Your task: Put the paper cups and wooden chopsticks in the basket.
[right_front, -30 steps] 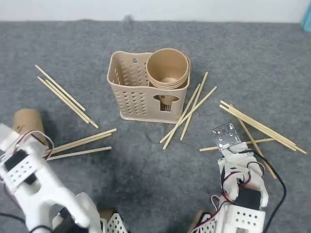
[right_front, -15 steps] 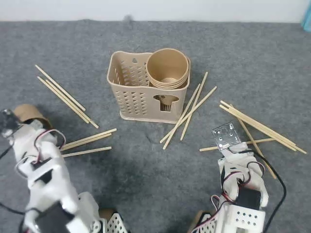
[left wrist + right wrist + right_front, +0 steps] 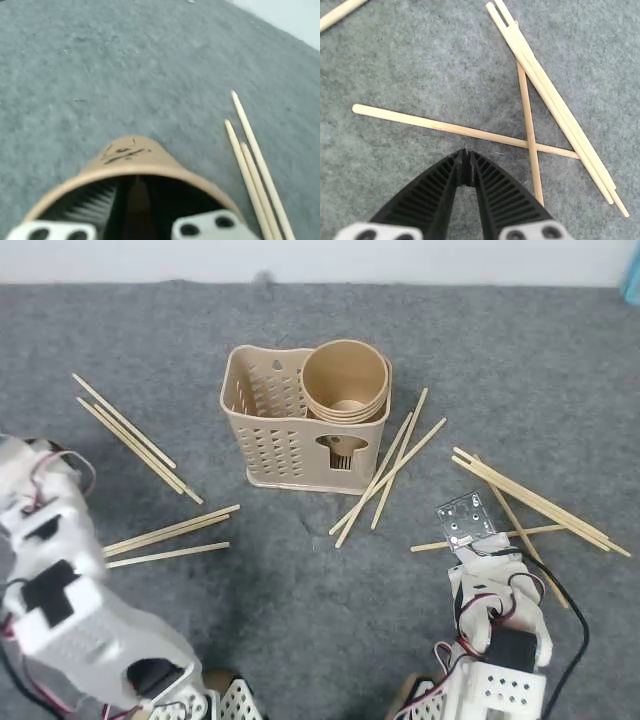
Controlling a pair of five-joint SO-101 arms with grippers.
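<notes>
A brown paper cup (image 3: 131,159) lies on its side with its mouth towards my left gripper (image 3: 135,205), whose front end sits inside that mouth. From above, the left arm (image 3: 45,540) covers the cup. The beige basket (image 3: 270,430) holds a stack of paper cups (image 3: 345,380). Wooden chopsticks lie loose: a bundle at far left (image 3: 135,435), three by the left arm (image 3: 170,532), three by the basket (image 3: 390,470), several at right (image 3: 530,500). My right gripper (image 3: 466,152) is shut and empty, just short of one chopstick (image 3: 460,129).
Grey carpet covers the table. The right arm (image 3: 495,620) stands at the front right. Crossed chopsticks (image 3: 555,105) lie just beyond the right gripper. Three chopstick ends (image 3: 252,165) lie beside the cup. A pale wall edge runs along the back.
The left arm has swung out towards the far left edge and now covers the lying cup, which was visible before. The right arm and all chopsticks have not moved.
</notes>
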